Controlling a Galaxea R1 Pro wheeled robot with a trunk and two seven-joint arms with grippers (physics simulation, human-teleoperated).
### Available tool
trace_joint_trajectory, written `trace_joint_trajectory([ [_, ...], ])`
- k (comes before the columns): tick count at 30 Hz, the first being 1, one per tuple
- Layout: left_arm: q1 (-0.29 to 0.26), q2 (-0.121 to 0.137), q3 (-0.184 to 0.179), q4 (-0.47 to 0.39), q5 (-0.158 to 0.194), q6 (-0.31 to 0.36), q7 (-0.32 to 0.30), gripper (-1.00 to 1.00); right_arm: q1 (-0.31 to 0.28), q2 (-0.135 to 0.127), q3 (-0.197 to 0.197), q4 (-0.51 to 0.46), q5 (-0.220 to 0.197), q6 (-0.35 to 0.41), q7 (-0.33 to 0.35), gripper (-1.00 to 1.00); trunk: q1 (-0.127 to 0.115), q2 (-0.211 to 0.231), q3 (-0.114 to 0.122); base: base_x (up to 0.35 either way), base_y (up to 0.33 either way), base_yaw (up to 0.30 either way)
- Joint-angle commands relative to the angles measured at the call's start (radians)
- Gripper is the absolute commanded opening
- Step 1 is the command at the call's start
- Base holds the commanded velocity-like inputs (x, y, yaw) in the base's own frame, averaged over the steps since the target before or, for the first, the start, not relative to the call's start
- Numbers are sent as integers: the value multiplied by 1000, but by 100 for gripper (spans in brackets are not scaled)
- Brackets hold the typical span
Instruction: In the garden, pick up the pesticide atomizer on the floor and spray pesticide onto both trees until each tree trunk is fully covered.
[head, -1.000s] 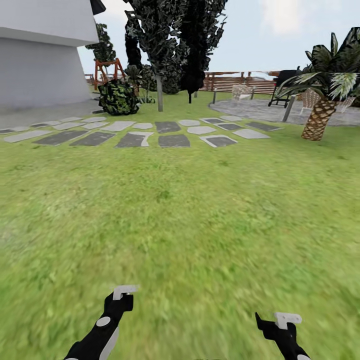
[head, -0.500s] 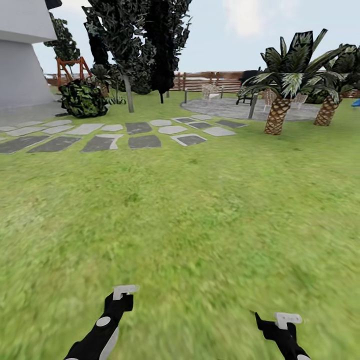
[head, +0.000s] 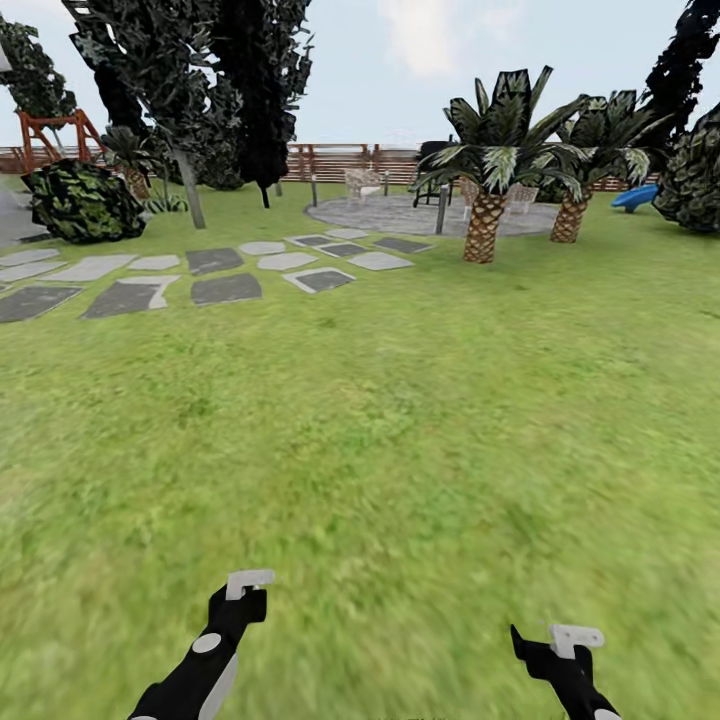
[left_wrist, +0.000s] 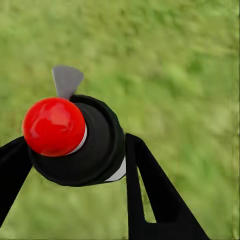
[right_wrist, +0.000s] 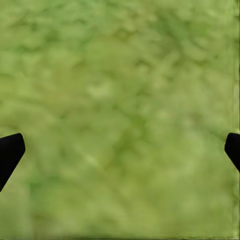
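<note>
Head view: both jaws over lawn (head: 400, 420), right spread wide (left's unclear).

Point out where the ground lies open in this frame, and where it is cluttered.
Open: the wide lawn between the two grippers, left and right, and the stone slabs. Also the grass right of the nearer palm. Crowded: the far left, with dark trees and a bush, and the paved circle holding chairs.
</note>
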Motion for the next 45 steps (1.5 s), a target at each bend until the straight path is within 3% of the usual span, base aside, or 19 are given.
trace_joint_trajectory([
  [1, 0, 0, 0, 0, 0, 0, 0, -100, 0, 0, 0, 0, 0, 0, 0, 100, 0, 0, 0, 0, -276, -300],
  [45, 0, 0, 1, -2, 1, 0, 0, -100, 0, 0, 0, 0, 0, 0, 0, 100, 0, 0, 0, 58, -276, -300],
])
